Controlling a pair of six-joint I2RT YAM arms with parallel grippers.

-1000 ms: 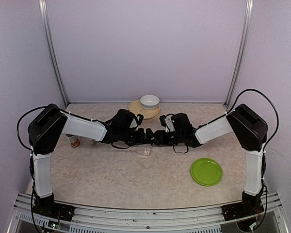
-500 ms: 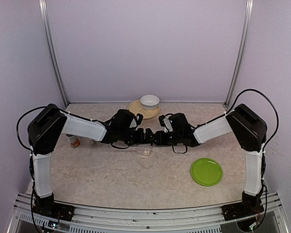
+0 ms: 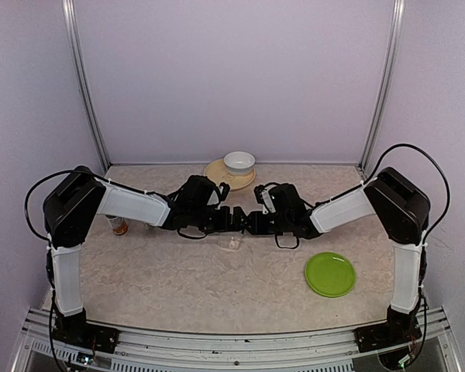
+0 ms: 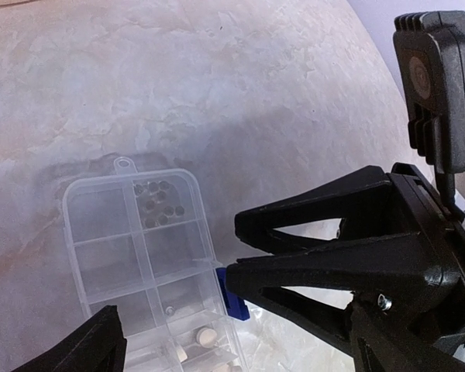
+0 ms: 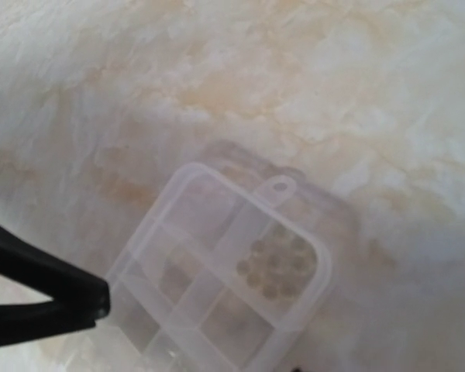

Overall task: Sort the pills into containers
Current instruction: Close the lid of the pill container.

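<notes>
From above, both arms reach to the middle of the table, left gripper (image 3: 234, 220) and right gripper (image 3: 253, 222) almost tip to tip. The box (image 3: 231, 242) lies just near of them. The bowl (image 3: 239, 161) is far and the green plate (image 3: 330, 273) near right, both well apart from it.

On the left wrist, my left fingers (image 4: 85, 350) stand wide apart and grip nothing. The box (image 4: 101, 213) lies on the table between them, its long axis running away from the camera to the tab end. Grey pills (image 4: 159, 205) fill a cell at that end, and paler ones (image 4: 205, 337) sit in a closer cell. The right gripper (image 4: 232, 249) comes in across that axis, its tip at the long edge beside a middle cell, jaws about a third open. A blue bit (image 4: 232, 298) sits at the tip; I can't tell whether it is pinched.

On the right wrist, the box (image 5: 198, 205) is straight ahead, with pills (image 5: 277, 263) by the tab. A black fingertip (image 5: 93, 298) sits at its edge. I judge the right arm nearer; it must shift inward over a cell.
</notes>
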